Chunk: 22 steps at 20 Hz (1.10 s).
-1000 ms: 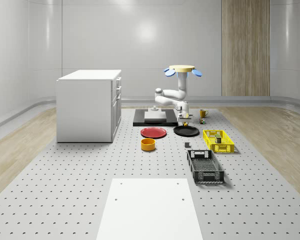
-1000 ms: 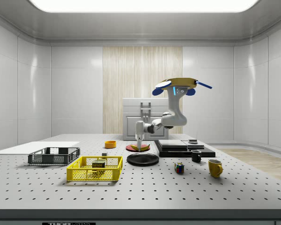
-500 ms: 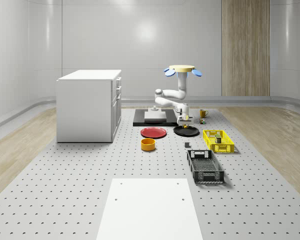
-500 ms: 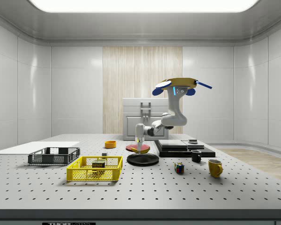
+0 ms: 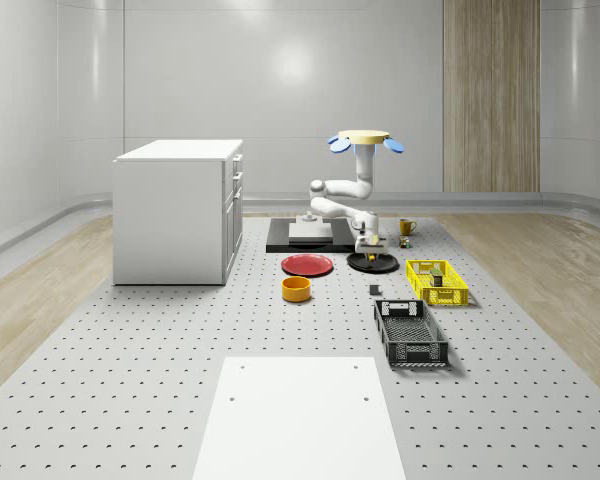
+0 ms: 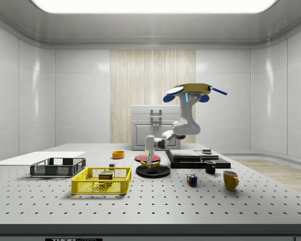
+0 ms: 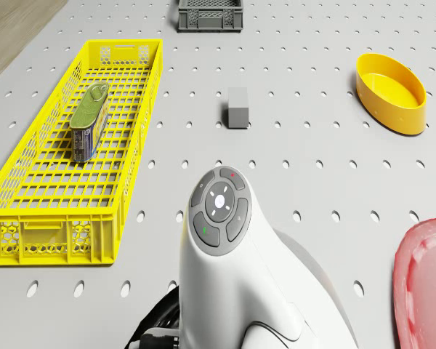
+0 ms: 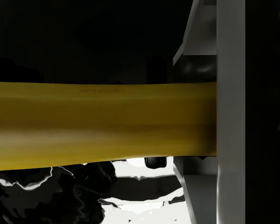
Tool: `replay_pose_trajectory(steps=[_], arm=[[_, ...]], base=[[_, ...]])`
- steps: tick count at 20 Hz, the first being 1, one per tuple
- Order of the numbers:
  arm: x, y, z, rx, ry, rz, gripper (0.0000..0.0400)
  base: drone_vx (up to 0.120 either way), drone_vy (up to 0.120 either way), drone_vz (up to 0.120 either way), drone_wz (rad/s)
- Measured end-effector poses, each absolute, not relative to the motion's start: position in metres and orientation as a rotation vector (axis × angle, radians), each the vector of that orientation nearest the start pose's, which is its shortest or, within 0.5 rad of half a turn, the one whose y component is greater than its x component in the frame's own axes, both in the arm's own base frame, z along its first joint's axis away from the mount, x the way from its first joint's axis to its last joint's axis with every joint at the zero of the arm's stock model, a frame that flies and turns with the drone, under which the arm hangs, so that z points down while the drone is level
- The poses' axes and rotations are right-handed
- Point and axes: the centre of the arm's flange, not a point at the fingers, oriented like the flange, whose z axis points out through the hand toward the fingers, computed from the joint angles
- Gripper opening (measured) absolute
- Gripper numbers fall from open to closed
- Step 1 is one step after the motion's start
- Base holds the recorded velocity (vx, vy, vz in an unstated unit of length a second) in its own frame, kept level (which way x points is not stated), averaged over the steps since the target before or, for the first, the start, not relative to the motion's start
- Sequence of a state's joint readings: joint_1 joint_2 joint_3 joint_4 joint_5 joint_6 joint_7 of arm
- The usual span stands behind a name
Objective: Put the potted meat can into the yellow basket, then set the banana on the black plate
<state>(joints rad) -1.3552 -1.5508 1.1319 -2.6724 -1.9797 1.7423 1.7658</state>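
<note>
Banana (image 8: 102, 123) lies crosswise between the gripper (image 6: 150, 161) fingers, which pinch it; one finger (image 8: 231, 112) is pressed against its end in the wrist view. In the side view the gripper hangs straight down over the black plate (image 6: 153, 171), with the banana at its tip just above the plate's surface; whether fruit and plate touch cannot be told. In the whole-scene view the gripper (image 5: 371, 246) sits over the same black plate (image 5: 372, 263).

Up from the gripper, the arm (image 6: 178, 131) bends back to the drone (image 6: 192, 90), which hovers above the black platform (image 6: 196, 158) behind the plate.

Beside the gripper, toward the side view's left, stands the yellow basket (image 6: 101, 180), and the potted meat can (image 6: 106, 175) lies inside it. In the drone view the potted meat can (image 7: 89, 120) stands upright on the floor of the yellow basket (image 7: 36, 174).

Farther off the same way is the black basket (image 6: 57, 167). Behind the plate lie a red plate (image 5: 308, 265) and an orange bowl (image 5: 296, 289). A small grey block (image 7: 237, 107) sits on the table between the baskets and the bowl.
</note>
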Motion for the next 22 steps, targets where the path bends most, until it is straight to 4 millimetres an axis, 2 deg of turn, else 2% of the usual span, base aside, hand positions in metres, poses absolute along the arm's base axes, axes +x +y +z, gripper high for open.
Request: replay_pose_trajectory(steps=[3,6,8,10,15,22], arm=[[0.343,-0.002,0.585,-0.005,0.003,0.836,0.0192],[0.343,-0.004,0.587,-0.003,0.001,0.814,0.0293],[0.343,-0.005,0.583,-0.002,0.000,0.806,0.0335],[0.343,-0.005,0.577,-0.001,-0.001,0.800,0.0360],[0.343,-0.006,0.557,0.000,-0.002,0.791,0.0389],[0.343,-0.006,0.541,0.001,-0.002,0.787,0.0398]], base=[[0.000,0.000,0.000,0.000],[0.000,0.000,0.000,0.000],[0.000,0.000,0.000,0.000],[0.000,0.000,0.000,0.000],[0.000,0.000,0.000,0.000],[0.000,0.000,0.000,0.000]])
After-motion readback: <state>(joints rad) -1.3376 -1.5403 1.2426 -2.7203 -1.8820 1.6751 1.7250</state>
